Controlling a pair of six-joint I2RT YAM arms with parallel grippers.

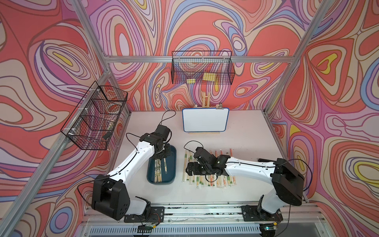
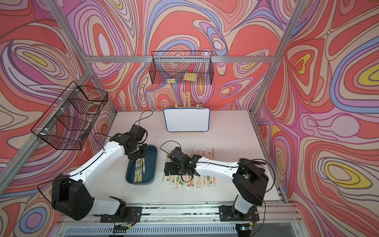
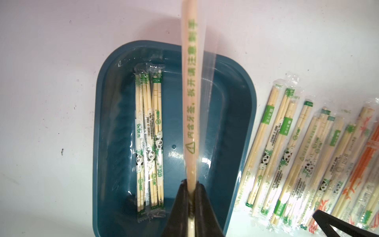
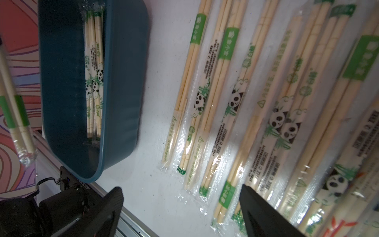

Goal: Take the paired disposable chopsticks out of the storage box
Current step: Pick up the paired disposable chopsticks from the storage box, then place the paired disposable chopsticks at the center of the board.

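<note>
The storage box (image 1: pixel 171 162) (image 2: pixel 151 164) is a dark teal tray left of the table's middle. Up to three sleeved pairs of disposable chopsticks (image 1: pixel 158 172) (image 3: pixel 148 139) (image 4: pixel 94 78) lie along one side of its floor. My left gripper (image 1: pixel 162 158) (image 3: pixel 191 186) hangs over the storage box (image 3: pixel 225 123), shut on one end of a green-printed pair (image 3: pixel 190 82) (image 4: pixel 14 115) that is lifted off the floor. Several sleeved pairs (image 1: pixel 207 180) (image 2: pixel 188 181) (image 3: pixel 307 153) (image 4: pixel 246 102) lie in a row on the table right of the box. My right gripper (image 1: pixel 189 170) (image 4: pixel 180 188) stands open and empty over that row's left end.
A small whiteboard (image 1: pixel 205 120) on a wooden easel stands at the back of the table. Black wire baskets hang on the back wall (image 1: pixel 202 69) and the left wall (image 1: pixel 96 117). A metal rail (image 1: pixel 194 209) runs along the front edge.
</note>
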